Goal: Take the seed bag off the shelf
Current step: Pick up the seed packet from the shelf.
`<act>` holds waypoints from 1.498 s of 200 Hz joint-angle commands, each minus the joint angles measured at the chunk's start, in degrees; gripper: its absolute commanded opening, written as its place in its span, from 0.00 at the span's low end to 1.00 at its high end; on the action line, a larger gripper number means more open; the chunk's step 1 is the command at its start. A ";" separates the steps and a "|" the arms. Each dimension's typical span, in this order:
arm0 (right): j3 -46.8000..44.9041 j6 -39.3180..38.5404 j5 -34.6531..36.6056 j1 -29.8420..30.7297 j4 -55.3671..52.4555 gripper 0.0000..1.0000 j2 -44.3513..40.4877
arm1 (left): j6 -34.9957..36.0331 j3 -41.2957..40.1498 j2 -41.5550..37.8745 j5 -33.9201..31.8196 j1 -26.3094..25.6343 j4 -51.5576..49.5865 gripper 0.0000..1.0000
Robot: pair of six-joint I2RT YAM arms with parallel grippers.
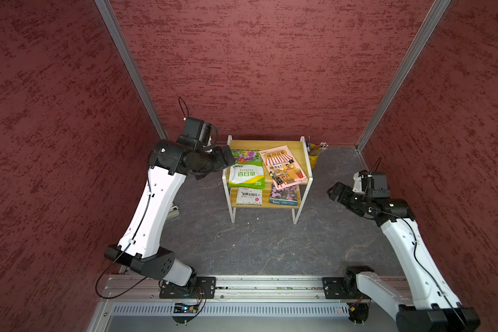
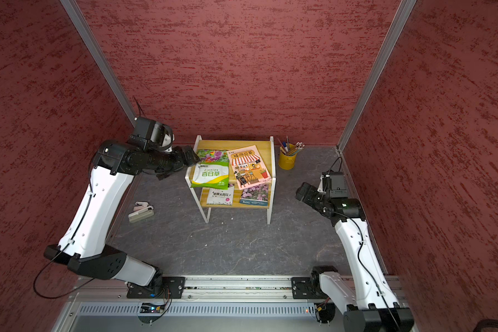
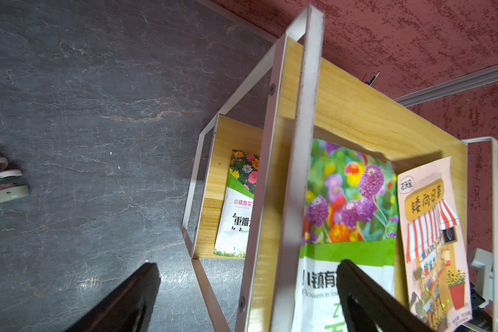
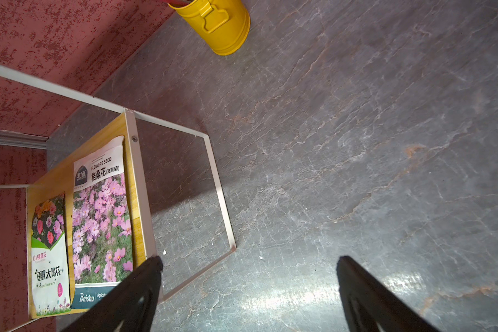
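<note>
Looking down in a top view, you see the shelf at 12 o'clock on the dark table, close to the back wall. On its top board the zinnia bag lies flat on the 9 o'clock half, its 6 o'clock end reaching past the board's front edge. Just beside it, at 3 o'clock, lies the pink bag, turned a little askew. On the lower board sit the sunflower bag at 9 o'clock and the cosmos bag at 3 o'clock.

Your left gripper is at the shelf's 9 o'clock edge, level with the top board, jaws spread wide and holding nothing. In the left wrist view one finger hangs over the zinnia bag's white lower part, while the other is outside the frame, over the table, with the white side rail between them. You cannot tell whether the inner finger touches the bag.

Your right gripper hovers well apart from the shelf, at its 4 o'clock, jaws also spread and empty.

A yellow cup of pencils stands at the shelf's 2 o'clock, and a stapler lies at its 8 o'clock.
</note>
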 commanded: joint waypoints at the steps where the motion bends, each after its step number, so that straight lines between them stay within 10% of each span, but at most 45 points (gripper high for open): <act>1: 0.68 0.14 -0.62 0.45 1.27 0.98 0.11 | -4.06 2.70 -4.42 -1.40 1.50 -1.30 1.00; 90: -1.71 1.09 -1.25 0.65 3.60 0.99 -0.06 | -33.81 -25.37 -29.05 5.76 -8.11 13.22 1.00; 137: -2.37 1.26 -1.34 0.75 3.44 0.98 -0.28 | -36.62 -28.91 -24.45 2.63 -17.48 24.85 1.00; 218: -3.03 1.15 -0.88 0.74 2.37 0.99 -1.73 | -38.38 -29.48 -20.07 2.60 -17.83 28.84 1.00; 299: -2.94 2.26 -1.86 0.83 4.18 0.98 -0.42 | -38.74 -32.94 -20.83 3.39 -17.54 31.21 0.58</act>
